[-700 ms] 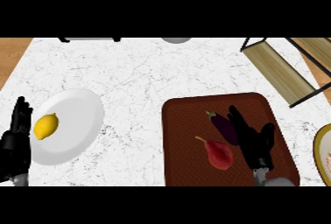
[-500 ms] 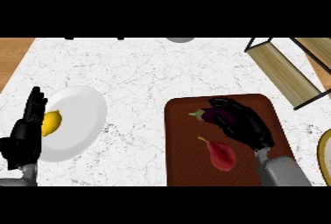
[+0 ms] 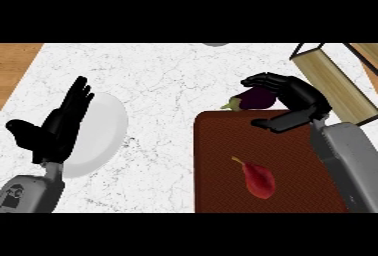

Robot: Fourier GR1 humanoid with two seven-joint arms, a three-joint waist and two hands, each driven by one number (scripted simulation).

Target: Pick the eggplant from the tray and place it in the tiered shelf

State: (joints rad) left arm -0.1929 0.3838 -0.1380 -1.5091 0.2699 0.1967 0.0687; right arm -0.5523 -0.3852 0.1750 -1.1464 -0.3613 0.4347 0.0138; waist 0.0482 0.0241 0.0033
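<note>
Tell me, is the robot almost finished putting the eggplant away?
About halfway. Done: the eggplant is off the brown tray, which now holds only a red pear. In hand: the right hand curls round the eggplant beyond the tray's far edge. Left: it isn't yet in the wooden tiered shelf at the right. The left hand rests open over the white plate.

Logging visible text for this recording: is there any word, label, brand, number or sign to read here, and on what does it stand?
No readable text anywhere.
A small pale mark shows on the left forearm, too small to read.
Nothing is printed on the tray, plate, shelf, eggplant or red pear.
</note>
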